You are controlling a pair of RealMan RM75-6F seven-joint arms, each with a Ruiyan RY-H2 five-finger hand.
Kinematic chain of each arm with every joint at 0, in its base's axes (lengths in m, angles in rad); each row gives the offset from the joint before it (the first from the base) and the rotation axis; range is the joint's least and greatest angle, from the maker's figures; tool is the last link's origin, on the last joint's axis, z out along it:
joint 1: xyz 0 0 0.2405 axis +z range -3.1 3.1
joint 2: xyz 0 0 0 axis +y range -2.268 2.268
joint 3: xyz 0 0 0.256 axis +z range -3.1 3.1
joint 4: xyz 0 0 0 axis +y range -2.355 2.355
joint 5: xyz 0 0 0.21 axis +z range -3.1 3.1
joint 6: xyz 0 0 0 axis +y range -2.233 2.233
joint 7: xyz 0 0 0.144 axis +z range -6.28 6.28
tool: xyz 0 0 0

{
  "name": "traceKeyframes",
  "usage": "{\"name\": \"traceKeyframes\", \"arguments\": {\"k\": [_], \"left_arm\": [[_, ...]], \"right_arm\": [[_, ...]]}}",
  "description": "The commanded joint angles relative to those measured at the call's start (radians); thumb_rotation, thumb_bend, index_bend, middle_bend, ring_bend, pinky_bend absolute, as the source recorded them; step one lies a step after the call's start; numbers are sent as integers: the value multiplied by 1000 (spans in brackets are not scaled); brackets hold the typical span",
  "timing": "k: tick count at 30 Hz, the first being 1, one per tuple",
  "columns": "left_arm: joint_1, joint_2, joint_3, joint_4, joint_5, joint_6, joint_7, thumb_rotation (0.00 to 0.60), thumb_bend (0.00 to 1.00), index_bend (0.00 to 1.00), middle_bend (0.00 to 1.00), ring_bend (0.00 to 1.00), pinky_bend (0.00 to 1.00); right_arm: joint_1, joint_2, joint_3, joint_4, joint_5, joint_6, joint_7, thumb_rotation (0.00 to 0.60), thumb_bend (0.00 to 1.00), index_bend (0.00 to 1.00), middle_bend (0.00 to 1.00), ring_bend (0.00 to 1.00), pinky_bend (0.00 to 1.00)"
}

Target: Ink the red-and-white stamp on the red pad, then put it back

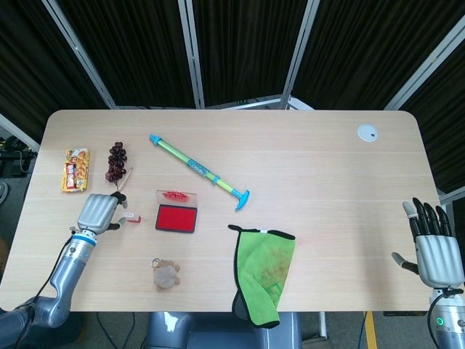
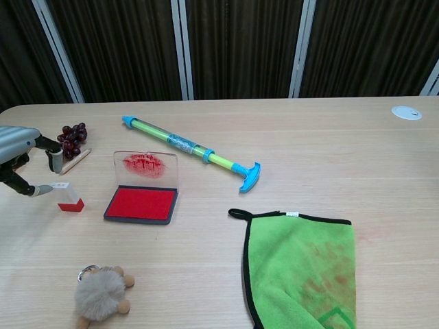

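The red-and-white stamp stands upright on the table just left of the red ink pad, whose clear lid is raised and smeared with red. My left hand hovers right at the stamp's left side. Its thumb tip and a finger are spread on either side of the stamp's white top, and I see no firm grip on it. My right hand hangs off the table's right front corner with fingers spread and nothing in it; only the head view shows it.
A green-and-blue pump toy lies diagonally behind the pad. Dark grapes, a small stick and a snack packet lie behind the left hand. A fluffy keychain and a green cloth sit at the front edge.
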Motion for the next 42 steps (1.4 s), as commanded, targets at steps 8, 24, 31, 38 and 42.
{"name": "traceKeyframes", "arguments": {"k": [8,24,31,38,42], "left_arm": [[-19,-25,-10,-16,-53,-18,52,600,260,448,423,930,943],[-37,-41,-7,-20,-120,-40,102,600,301,449,455,930,942],[-41,-43,-5,-23,-141,-45,117,600,304,464,484,930,942],[-45,-45,-3,-28,-150,-44,123,600,323,535,534,929,942],[-46,-41,-1,-31,-152,-41,127,600,331,571,555,930,943]], "right_arm": [[2,-1,3,7,12,-9,2,600,0,0,0,0,0],[8,-5,6,20,29,-25,8,600,0,0,0,0,0],[9,-6,6,23,35,-31,13,600,0,0,0,0,0],[10,-7,6,24,37,-32,14,600,0,0,0,0,0],[10,-6,7,25,39,-33,17,600,0,0,0,0,0]]}}
